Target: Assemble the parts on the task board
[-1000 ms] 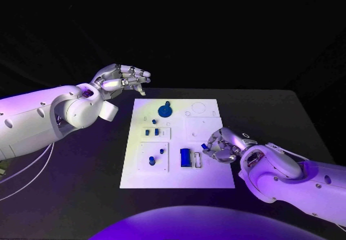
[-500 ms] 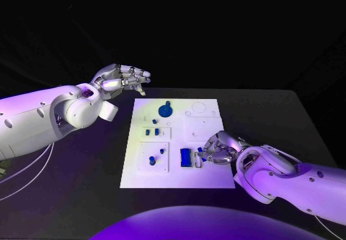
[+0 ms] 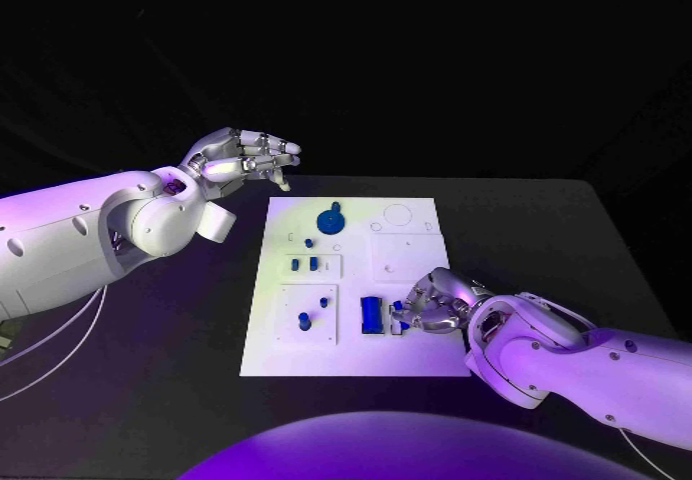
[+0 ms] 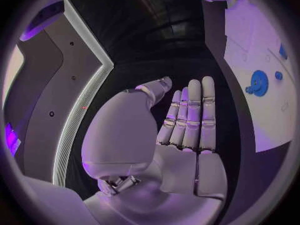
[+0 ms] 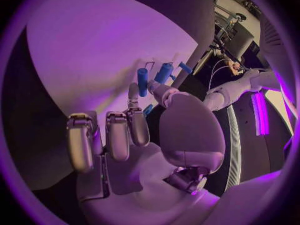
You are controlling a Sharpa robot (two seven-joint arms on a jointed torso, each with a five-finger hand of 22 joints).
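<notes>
The task board [image 3: 353, 345] lies in the middle of the worktop [image 3: 548, 230]. The left hand [image 3: 242, 157] hangs above the worktop beyond the board's far left corner. The right hand [image 3: 433, 305] sits over the board's near right part, just right of an upright block [image 3: 372, 315]. A gear-shaped part [image 3: 332, 217] lies near the far edge.

Black table [image 3: 548, 230], white cables [image 3: 58, 335]

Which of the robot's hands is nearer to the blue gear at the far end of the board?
The left. The left hand hovers off the board's far corner near the blue gear; the right hand is at the near end.
</notes>
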